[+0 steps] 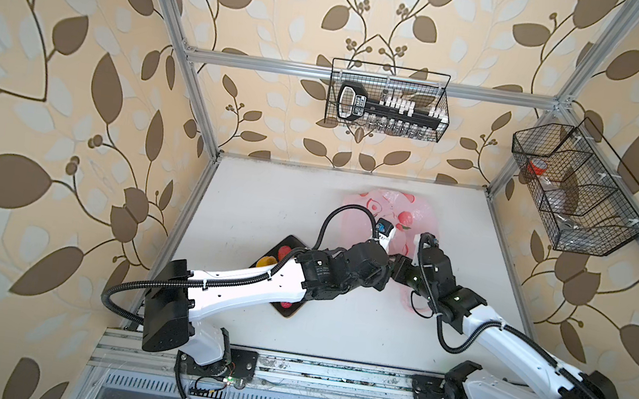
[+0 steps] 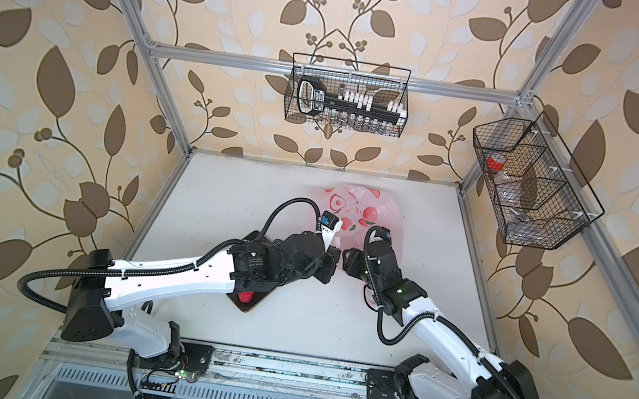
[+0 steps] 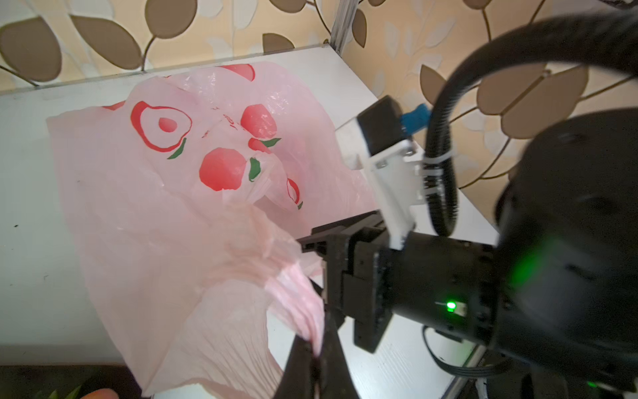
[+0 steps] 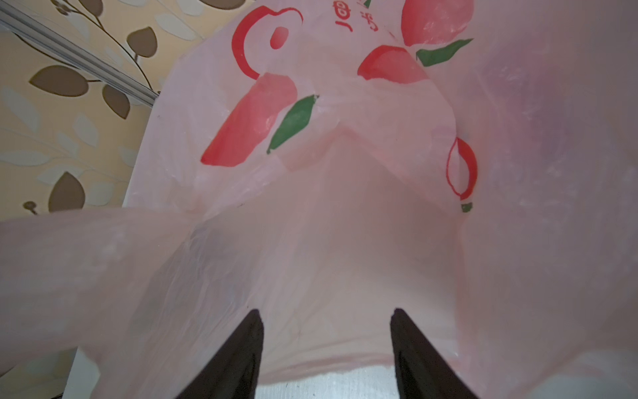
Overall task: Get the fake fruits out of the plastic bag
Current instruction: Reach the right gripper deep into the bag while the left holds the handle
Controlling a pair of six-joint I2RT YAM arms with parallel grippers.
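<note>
Left wrist view has my left gripper (image 3: 317,350) clenched on a bunched fold of the bag (image 3: 155,224), so the film is taut there. My worry is that thin plastic: pull harder and it may tear or slip out of the pinch, and the mouth would then fall shut on the right gripper (image 4: 326,312). That one is spread wide, pointing into the bag with nothing between its jaws; closing now would likely catch film, not fruit. I see no fruit inside, though folds hide much of it. Some fruits (image 1: 266,263) lie in the tray (image 1: 292,243) beside the bag, under my left arm, where a low swing could knock them off.

In both top views the left arm stretches over the tray to the bag's near edge. The right arm is bent, its wrist close to the left one, so a clash is possible.
</note>
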